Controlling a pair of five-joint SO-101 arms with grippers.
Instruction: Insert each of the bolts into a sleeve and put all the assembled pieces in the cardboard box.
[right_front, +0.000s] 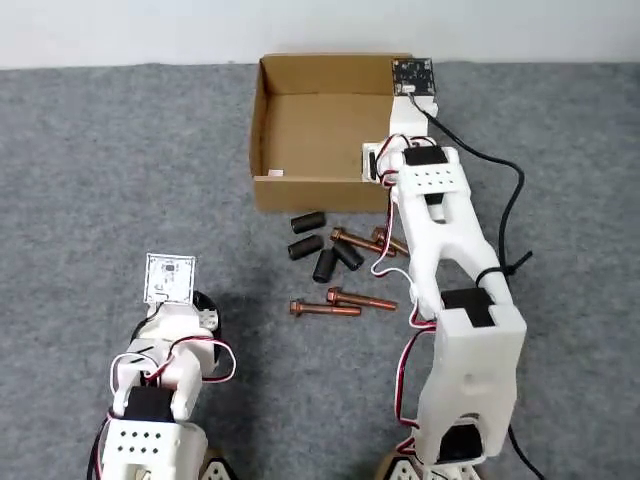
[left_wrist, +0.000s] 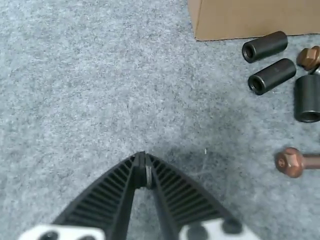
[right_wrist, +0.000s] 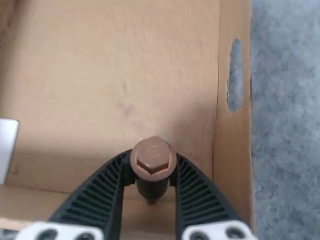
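Observation:
My right gripper (right_wrist: 152, 172) is shut on an assembled piece: a copper bolt (right_wrist: 152, 156) with a dark sleeve around its shank, held head up over the floor of the cardboard box (right_wrist: 125, 75) near its right wall. From above, that arm reaches over the box's (right_front: 258, 120) front right corner. Several black sleeves (right_front: 308, 221) and copper bolts (right_front: 360, 298) lie loose on the carpet in front of the box. My left gripper (left_wrist: 142, 159) is shut on nothing, low over bare carpet to the left of the sleeves (left_wrist: 272, 76) and a bolt head (left_wrist: 290, 161).
Grey carpet covers the table, with open room to the left of the box and around my left arm (right_front: 165, 370). A black cable (right_front: 500, 165) trails from the right arm's camera (right_front: 413, 75) at the box's far right corner.

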